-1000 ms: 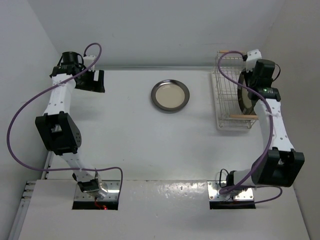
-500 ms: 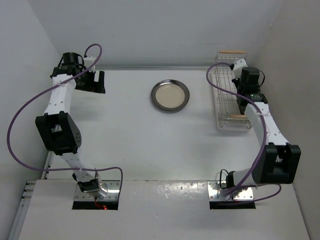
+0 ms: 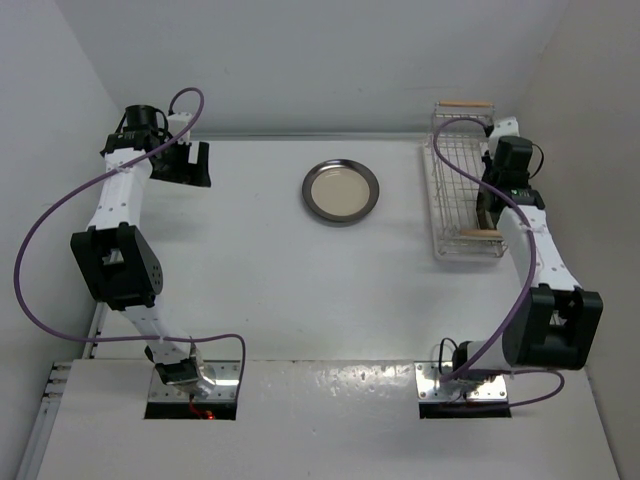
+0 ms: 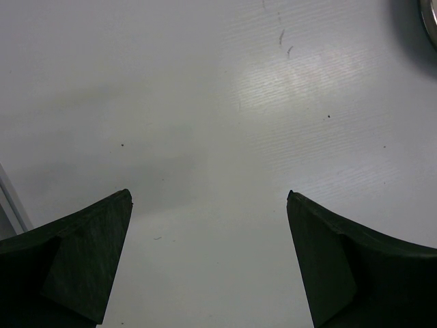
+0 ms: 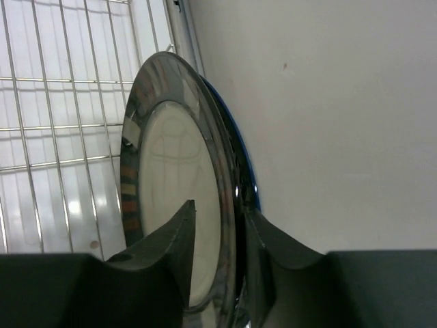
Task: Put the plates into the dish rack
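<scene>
A cream plate with a plain dark glossy rim [image 3: 340, 192] lies flat on the table at centre back; a sliver of it shows in the left wrist view [image 4: 432, 17]. The dish rack [image 3: 455, 180] stands at the back right. My right gripper [image 3: 489, 204] reaches down into the rack's right side. In the right wrist view it [image 5: 218, 208] is opening around the rim of a cream plate with a dark striped rim [image 5: 171, 178], on edge over the rack wires [image 5: 68, 127]. A blue plate edge [image 5: 240, 147] shows right behind it. My left gripper [image 3: 190, 165] [image 4: 209, 193] is open and empty above bare table at the back left.
The right wall [image 3: 590, 150] runs close beside the rack and the right arm. The back wall [image 3: 320, 70] stands just behind the table. Wooden handle bars cross the rack's far end [image 3: 466, 103] and near end [image 3: 479, 234].
The right gripper lowered the plate from above the rack down into its right side, then shifted a little to the right. The left arm has not moved.
</scene>
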Motion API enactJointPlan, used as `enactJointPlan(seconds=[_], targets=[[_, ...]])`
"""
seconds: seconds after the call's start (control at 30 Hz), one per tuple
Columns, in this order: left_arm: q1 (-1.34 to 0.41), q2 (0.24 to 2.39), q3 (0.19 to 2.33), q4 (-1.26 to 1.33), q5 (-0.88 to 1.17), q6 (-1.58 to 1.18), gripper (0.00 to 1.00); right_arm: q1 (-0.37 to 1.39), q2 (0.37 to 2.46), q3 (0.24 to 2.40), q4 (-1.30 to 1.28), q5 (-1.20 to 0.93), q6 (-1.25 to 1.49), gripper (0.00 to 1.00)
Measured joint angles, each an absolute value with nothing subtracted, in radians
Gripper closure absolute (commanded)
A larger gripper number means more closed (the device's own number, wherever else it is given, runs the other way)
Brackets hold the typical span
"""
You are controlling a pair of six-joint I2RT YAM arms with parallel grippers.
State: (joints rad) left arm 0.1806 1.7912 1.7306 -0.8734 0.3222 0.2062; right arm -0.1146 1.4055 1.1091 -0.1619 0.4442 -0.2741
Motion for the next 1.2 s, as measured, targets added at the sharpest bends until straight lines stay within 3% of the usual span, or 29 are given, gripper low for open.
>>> enactJointPlan(seconds=[0.47, 0.83, 1.03, 1.2], targets=[[0.181, 1.791, 1.731, -0.873, 0.322, 0.206, 0.00, -0.128, 1.406, 1.159, -0.221, 0.372, -0.235, 0.43], [0.181, 1.791, 1.731, -0.874, 0.325, 0.206, 0.00, -0.126, 1.356, 1.293, -0.228, 0.351, -0.251, 0.40], [0.181, 1.791, 1.731, -0.874, 0.327, 0.206, 0.00, -0.067, 1.364, 1.389, -0.350, 0.166, -0.175, 0.40], [0.181, 1.791, 1.730, -0.874, 0.332, 0.206, 0.00, 0.094, 1.504, 1.482, -0.426, -0.027, 0.018, 0.38]])
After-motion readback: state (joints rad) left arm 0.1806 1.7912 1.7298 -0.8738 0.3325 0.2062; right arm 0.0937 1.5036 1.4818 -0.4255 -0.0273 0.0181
